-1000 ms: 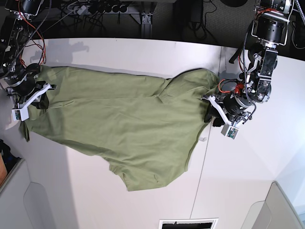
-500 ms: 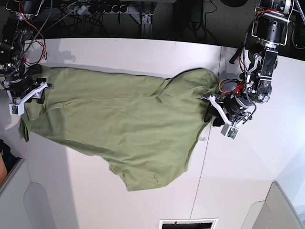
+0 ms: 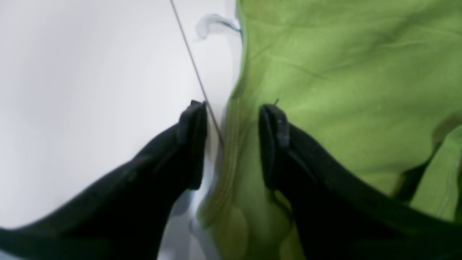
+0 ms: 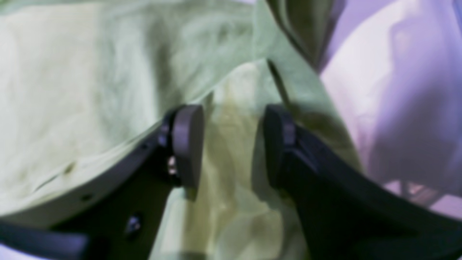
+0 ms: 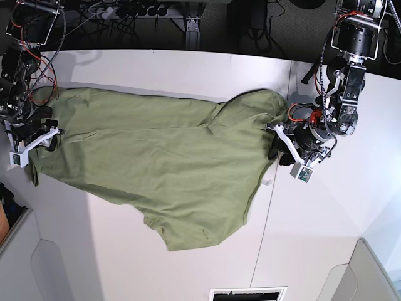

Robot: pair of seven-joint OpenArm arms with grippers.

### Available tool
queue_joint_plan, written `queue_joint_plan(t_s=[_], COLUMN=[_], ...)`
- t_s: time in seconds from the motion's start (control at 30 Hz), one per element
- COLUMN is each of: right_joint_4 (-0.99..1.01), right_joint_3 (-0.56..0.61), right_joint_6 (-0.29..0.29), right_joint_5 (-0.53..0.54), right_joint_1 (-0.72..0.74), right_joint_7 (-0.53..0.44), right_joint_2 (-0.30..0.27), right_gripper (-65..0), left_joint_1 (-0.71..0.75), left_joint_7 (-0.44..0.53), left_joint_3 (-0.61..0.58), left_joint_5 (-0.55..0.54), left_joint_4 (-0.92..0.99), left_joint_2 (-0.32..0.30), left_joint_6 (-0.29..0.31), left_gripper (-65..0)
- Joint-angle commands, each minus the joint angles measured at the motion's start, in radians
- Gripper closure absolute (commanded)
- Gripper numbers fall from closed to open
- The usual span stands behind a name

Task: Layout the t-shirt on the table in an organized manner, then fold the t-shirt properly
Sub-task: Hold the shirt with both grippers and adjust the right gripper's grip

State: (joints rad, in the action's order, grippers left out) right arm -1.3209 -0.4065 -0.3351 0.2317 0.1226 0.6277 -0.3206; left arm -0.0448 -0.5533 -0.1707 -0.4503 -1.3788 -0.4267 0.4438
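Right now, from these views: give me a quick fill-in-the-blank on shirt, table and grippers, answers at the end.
1. The shirt lies spread on the ___ table.
2. In the left wrist view, the left gripper has one finger over bare table and the other over the ___.
3. The jaws of the right gripper stand ___, with shirt fabric beneath them.
4. A thin dark ___ runs across the table beside the shirt's edge.

Missing words: white; shirt; open; seam
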Motion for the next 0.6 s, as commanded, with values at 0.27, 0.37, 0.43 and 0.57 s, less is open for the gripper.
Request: queue_joint_plan(t_s=[0.27,0.37,0.43,0.57], right_joint_4=[0.016,0.017,0.016,0.018], right_joint_3=[-0.008,-0.008,-0.008,-0.007], right_joint_6=[0.003,0.017,0.018,0.01], right_joint_5=[-0.022,-0.023,-0.023,-0.022], right_joint_1=[0.04,0.04,0.04,0.04], right_joint_7=[-0.045,-0.048,-0.048,-0.04], right_joint_2=[-0.043,-0.061,-0.069,-0.069], right_gripper=[-27.4,-27.4,-27.4,-27.4], left_joint_1=[-0.002,-0.002,-0.002,-0.002], left_joint_7=[-0.042,-0.042,-0.042,-0.041], left_joint_3=[-0.002,-0.002,-0.002,-0.002], left_joint_5=[0.005,0.005,0.005,0.005], left_joint_4=[-0.003,-0.003,-0.003,-0.003], left_joint_2=[-0.006,-0.006,-0.006,-0.005], left_joint_6=[0.017,0.017,0.017,0.017], left_gripper=[-27.2,-27.2,-27.2,-27.2])
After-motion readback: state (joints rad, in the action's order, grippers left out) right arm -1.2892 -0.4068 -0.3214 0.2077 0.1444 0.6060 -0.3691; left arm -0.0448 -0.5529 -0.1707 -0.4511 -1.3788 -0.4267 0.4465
